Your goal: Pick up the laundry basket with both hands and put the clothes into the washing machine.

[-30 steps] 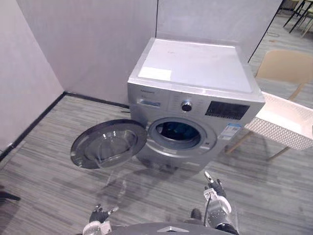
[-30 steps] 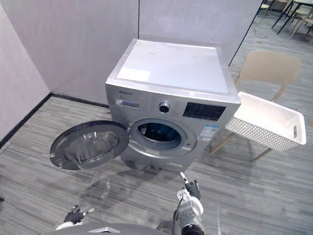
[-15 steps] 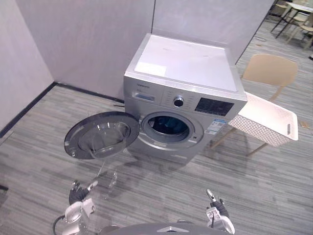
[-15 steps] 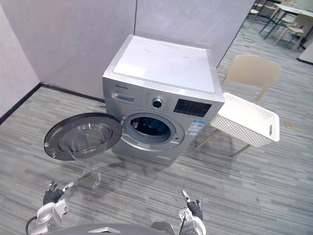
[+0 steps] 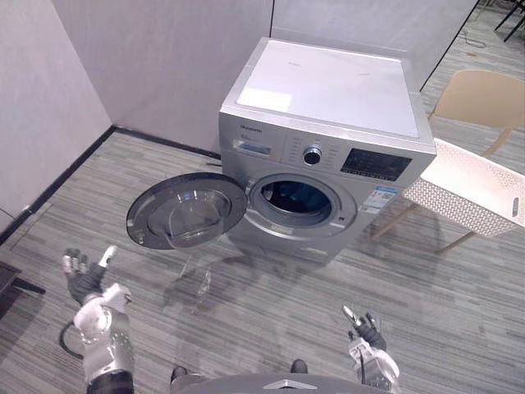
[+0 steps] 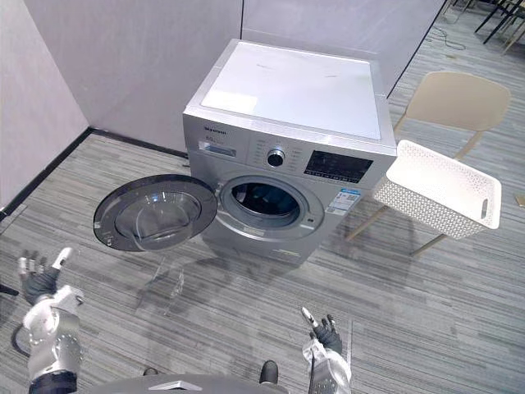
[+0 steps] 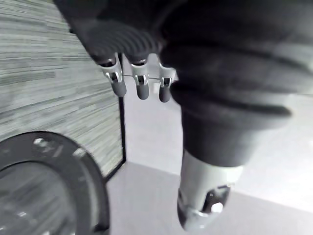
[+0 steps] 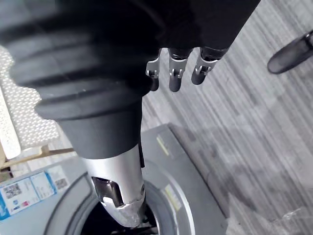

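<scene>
A white perforated laundry basket [image 5: 472, 193] rests on a beige chair [image 6: 455, 98] to the right of a silver washing machine [image 5: 328, 156]. The machine's round door [image 5: 187, 212] hangs open to the left and its drum [image 5: 297, 203] looks dark. My left hand [image 5: 84, 281] is raised at the lower left, fingers straight, holding nothing. My right hand [image 5: 365, 330] stays low at the bottom right, fingers relaxed and empty. Both hands are well short of the basket. In the wrist views the left hand's fingers [image 7: 139, 85] and the right hand's fingers [image 8: 175, 73] hang loose.
Grey partition walls [image 5: 148, 66] stand behind and to the left of the machine, with a black skirting [image 5: 66, 176] along the floor. Grey plank flooring [image 5: 271, 295] spreads between me and the machine. More chairs [image 6: 496, 12] show at the far right.
The camera has shifted, so the whole scene sits differently. My left hand has risen and moved out to the left; my right hand stays low at the bottom right.
</scene>
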